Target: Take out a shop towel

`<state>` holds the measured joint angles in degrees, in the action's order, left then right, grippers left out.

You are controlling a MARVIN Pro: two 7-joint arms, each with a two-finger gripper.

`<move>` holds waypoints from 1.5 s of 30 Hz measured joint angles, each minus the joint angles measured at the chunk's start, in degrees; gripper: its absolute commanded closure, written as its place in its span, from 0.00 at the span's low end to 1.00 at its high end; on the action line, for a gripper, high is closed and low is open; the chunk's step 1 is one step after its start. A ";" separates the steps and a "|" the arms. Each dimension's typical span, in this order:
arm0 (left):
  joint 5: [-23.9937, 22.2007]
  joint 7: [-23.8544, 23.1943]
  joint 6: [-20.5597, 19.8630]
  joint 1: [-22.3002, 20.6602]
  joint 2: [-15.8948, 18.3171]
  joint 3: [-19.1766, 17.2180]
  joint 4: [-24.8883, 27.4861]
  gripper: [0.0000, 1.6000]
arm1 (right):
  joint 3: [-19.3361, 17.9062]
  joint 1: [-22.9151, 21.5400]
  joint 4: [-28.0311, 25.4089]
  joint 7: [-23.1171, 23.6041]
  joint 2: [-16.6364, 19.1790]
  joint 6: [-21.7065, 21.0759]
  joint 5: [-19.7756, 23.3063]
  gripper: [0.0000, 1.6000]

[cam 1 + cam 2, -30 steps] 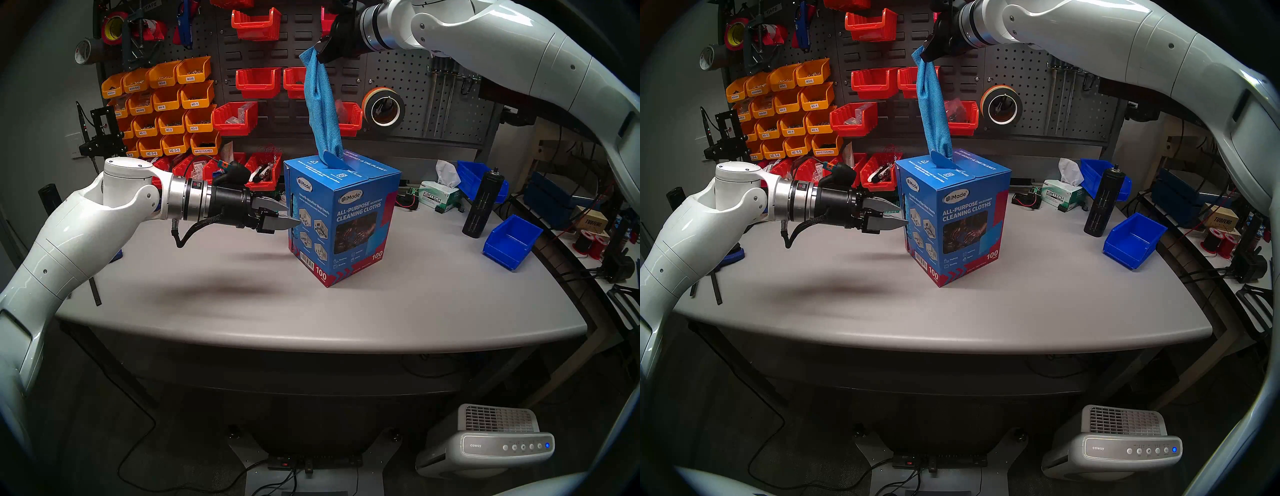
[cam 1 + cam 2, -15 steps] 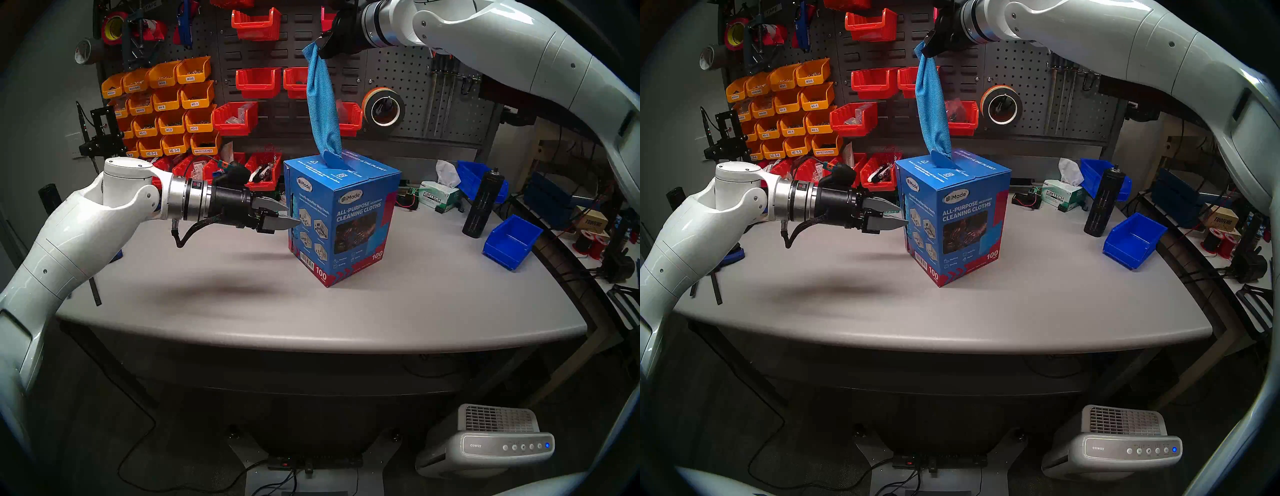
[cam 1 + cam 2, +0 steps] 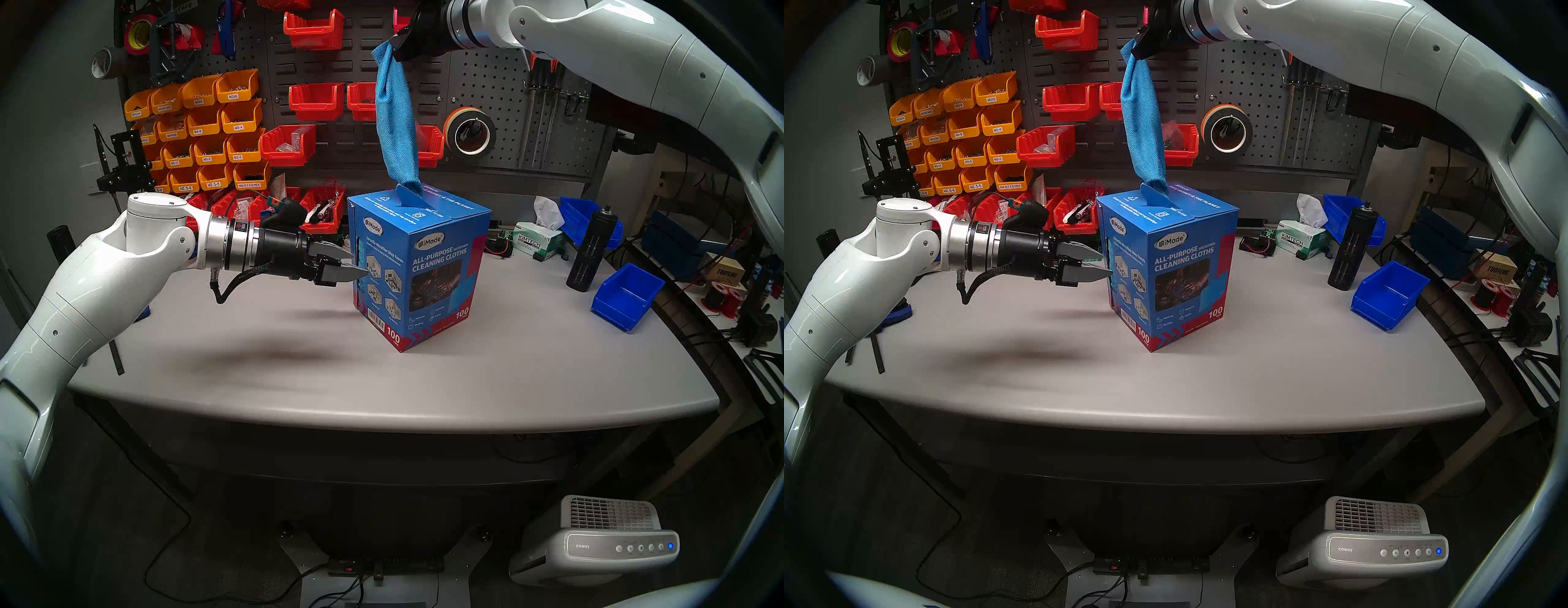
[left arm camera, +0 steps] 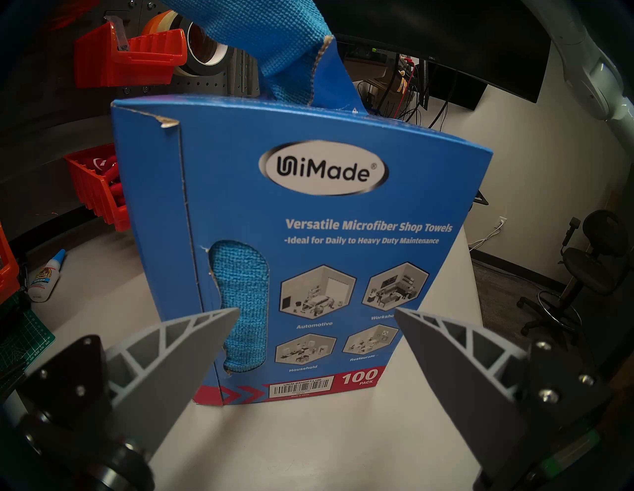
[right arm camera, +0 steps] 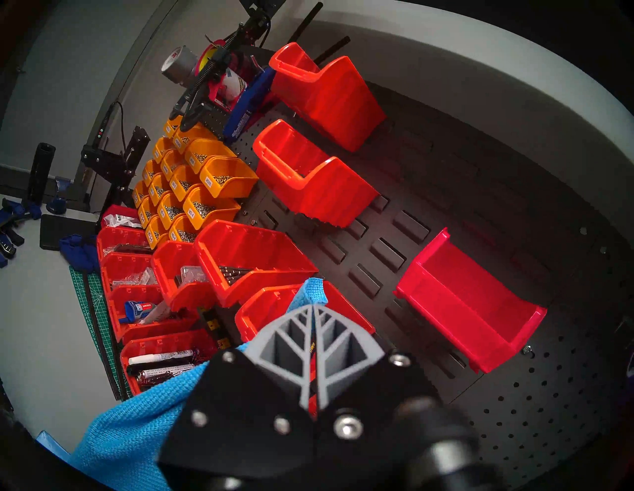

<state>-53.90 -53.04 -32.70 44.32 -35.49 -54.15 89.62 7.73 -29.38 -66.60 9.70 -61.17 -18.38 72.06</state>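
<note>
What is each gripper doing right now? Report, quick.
Left gripper: open, holding nothing, fingers by the blue carton.
Right gripper: shut on the shop towel.

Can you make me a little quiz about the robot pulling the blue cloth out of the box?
1. True or false: the shop towel is all the way out of the blue carton.
2. Which gripper pinches the towel: A) left gripper B) right gripper?
3. Fill in: the left gripper's jaws are ____.

Key:
1. False, its bottom end is in the slot on top.
2. B.
3. Open, right beside the carton's side; whether they touch it is unclear.
</note>
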 measured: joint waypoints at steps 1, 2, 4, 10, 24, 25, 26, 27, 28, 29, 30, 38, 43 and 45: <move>0.00 0.00 0.00 0.00 0.00 0.00 0.00 0.00 | -0.04 -0.06 0.17 0.09 -0.17 0.09 -0.08 1.00; 0.00 0.00 0.00 0.00 0.00 0.00 0.00 0.00 | -0.06 -0.09 0.25 0.15 -0.25 0.14 -0.12 1.00; 0.00 0.00 0.00 0.00 0.00 0.00 0.00 0.00 | -0.13 -0.17 0.49 0.31 -0.47 0.28 -0.21 1.00; 0.00 0.00 0.00 0.00 0.00 0.00 0.00 0.00 | -0.23 -0.26 1.04 0.75 -0.93 0.60 -0.41 1.00; 0.00 0.00 0.00 0.00 0.00 0.00 0.00 0.00 | -0.27 -0.27 1.91 1.28 -1.22 0.91 -0.74 1.00; 0.00 0.00 0.00 0.00 0.00 0.00 0.00 0.00 | -0.28 -0.28 2.02 1.31 -1.22 0.93 -0.77 1.00; 0.00 0.00 0.00 0.00 0.00 0.00 0.00 0.00 | -0.29 -0.29 2.15 1.34 -1.24 0.96 -0.82 1.00; 0.00 0.00 0.00 0.00 0.00 0.00 0.00 0.00 | -0.31 -0.30 2.25 1.37 -1.25 0.99 -0.85 1.00; 0.00 0.00 0.00 0.00 0.00 0.00 0.00 0.00 | -0.32 -0.31 2.36 1.39 -1.26 1.02 -0.89 1.00; 0.00 0.00 0.00 0.00 0.00 0.00 0.00 0.00 | -0.34 -0.33 2.47 1.42 -1.28 1.05 -0.93 1.00; 0.00 0.00 0.00 0.00 0.00 0.00 0.00 0.00 | -0.36 -0.35 2.62 1.46 -1.30 1.09 -0.98 1.00; 0.00 0.00 0.00 0.00 0.00 0.00 0.00 0.00 | -0.57 -0.46 3.50 1.75 -1.84 1.34 -1.24 1.00; 0.00 0.00 0.00 0.00 0.00 0.00 0.00 0.00 | -0.65 -0.56 3.92 1.99 -2.28 1.46 -1.40 1.00; 0.00 0.00 0.00 0.00 0.00 0.00 0.00 0.00 | -0.68 -0.59 4.04 2.05 -2.38 1.49 -1.44 1.00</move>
<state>-53.90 -53.04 -32.70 44.32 -35.49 -54.15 89.62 7.05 -29.97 -62.56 11.75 -63.55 -16.88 70.62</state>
